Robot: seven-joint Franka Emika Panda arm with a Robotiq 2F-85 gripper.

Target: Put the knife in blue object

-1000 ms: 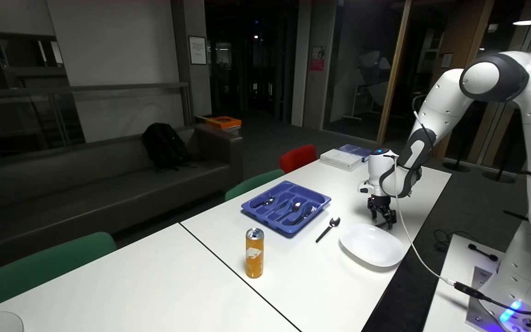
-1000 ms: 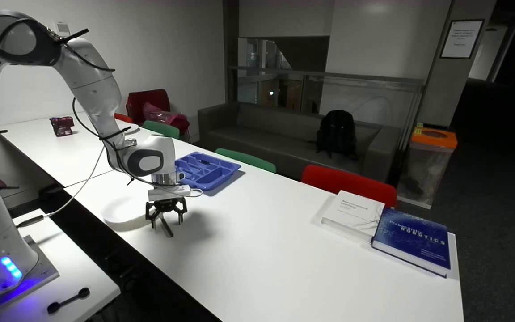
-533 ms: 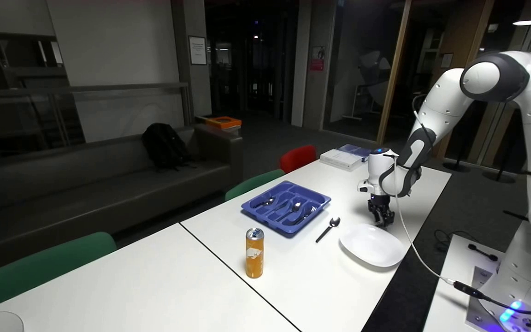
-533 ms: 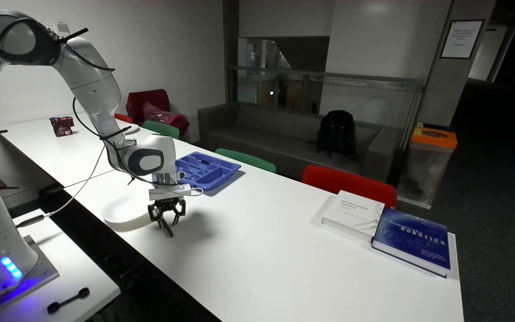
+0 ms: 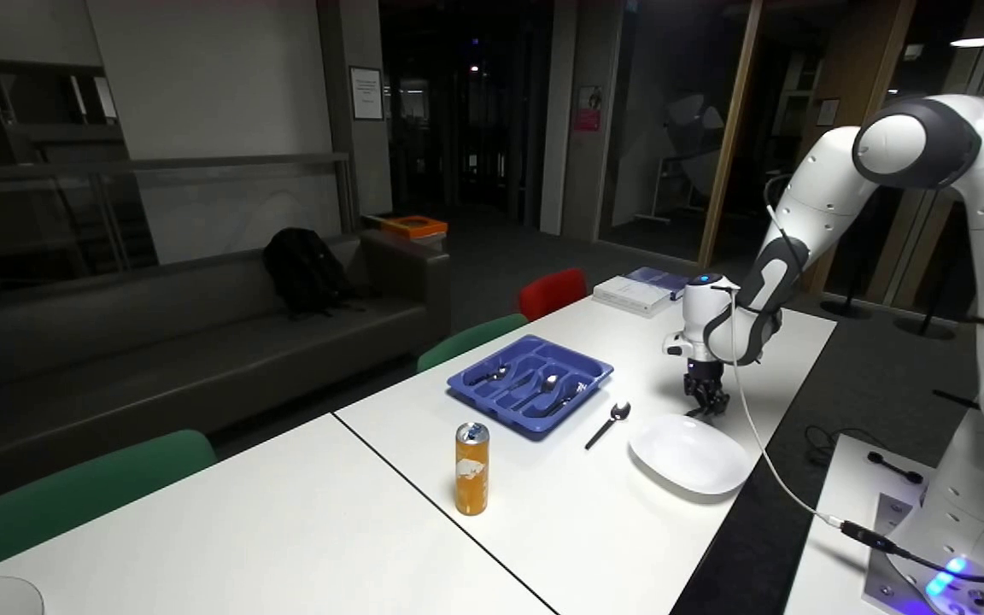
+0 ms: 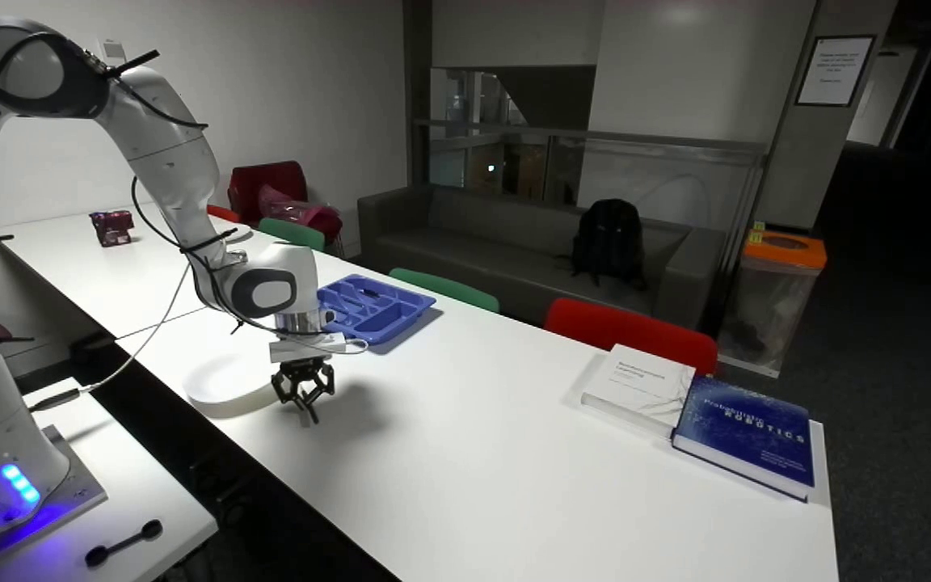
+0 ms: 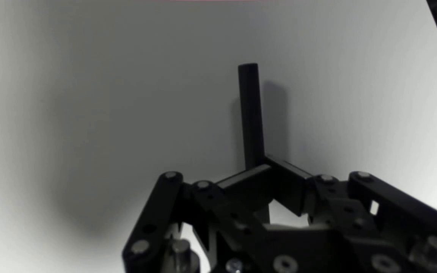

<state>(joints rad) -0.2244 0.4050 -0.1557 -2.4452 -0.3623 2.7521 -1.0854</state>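
So the black knife [image 7: 252, 110] is just beside the white plate [image 5: 690, 457], and the gripper [image 7: 268, 163] looks clamped on it. My worry: with one end sticking out, bumping the blue cutlery tray [image 5: 494, 410] near that plate could twist it loose.

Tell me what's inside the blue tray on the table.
The tray holds several cutlery pieces, including a spoon. Anything beneath them is covered, and in an exterior view the arm hides part of the tray.

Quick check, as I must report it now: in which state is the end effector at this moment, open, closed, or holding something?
End effector: closed, holding the dark knife between its fingers.
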